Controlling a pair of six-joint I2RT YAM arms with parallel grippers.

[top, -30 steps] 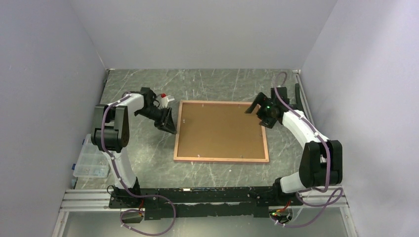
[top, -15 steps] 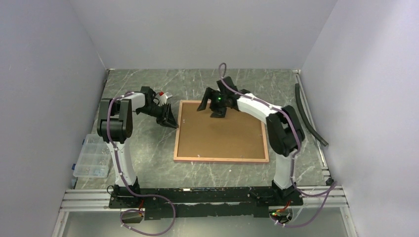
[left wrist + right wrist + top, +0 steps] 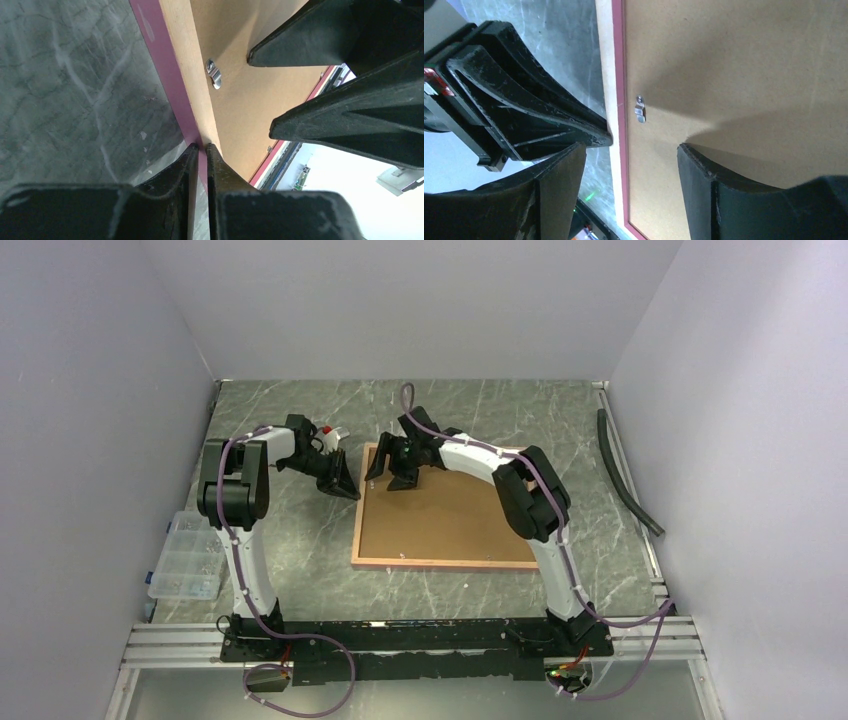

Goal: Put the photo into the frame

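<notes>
Two arms meet at the far left corner of the frame [image 3: 448, 562], which lies back up in the middle of the grey marbled surface [image 3: 300, 540], its brown backing board [image 3: 450, 510] facing the camera and filling the thin border. The left gripper [image 3: 201, 147] points down at the frame's left edge, jaws drawn almost together with only a slit between them. Its tips sit right on the pink strip of the rim, though it is not clear whether they pinch it or merely touch it. The right arm stretches across the board from the other side, and the right gripper [image 3: 631, 146] hangs over the same corner with jaws spread wide and holding nothing, one finger out past the rim over the marble and the other over the board. A small metal turn clip [image 3: 640, 109] lies on the board just inside the rim, near both sets of fingers. Well apart, a clear compartment box [image 3: 185, 562] rests at the left margin of the surface, and a black hose [image 3: 625, 470] runs along the right wall.
</notes>
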